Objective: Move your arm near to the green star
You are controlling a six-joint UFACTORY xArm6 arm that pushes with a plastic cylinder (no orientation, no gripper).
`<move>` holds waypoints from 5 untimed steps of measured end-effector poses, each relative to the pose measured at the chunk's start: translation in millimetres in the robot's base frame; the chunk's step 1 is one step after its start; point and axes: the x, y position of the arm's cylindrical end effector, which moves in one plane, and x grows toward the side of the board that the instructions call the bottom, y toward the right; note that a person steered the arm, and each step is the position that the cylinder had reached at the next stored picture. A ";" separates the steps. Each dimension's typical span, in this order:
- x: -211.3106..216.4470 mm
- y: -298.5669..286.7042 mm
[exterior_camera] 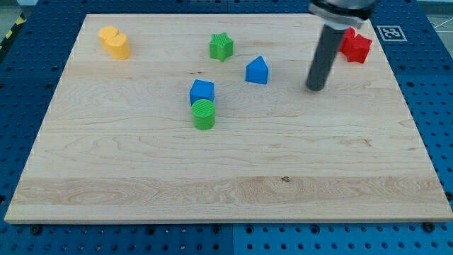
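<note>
The green star (pixel 221 47) sits on the wooden board (pixel 226 184) near the view's top, a little left of the middle. My tip (pixel 315 88) rests on the board well to the view's right of the star and a little lower. A blue house-shaped block (pixel 257 71) lies between my tip and the star. The dark rod rises from my tip to the view's top edge.
A red block (pixel 357 45) sits just right of the rod near the top right. A blue block (pixel 202 91) touches a green cylinder (pixel 204 114) below it near the middle. A yellow block (pixel 115 42) lies at the top left. Blue pegboard surrounds the board.
</note>
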 end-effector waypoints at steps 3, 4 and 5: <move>-69.7 -21.4; -95.2 -34.5; -88.8 -79.0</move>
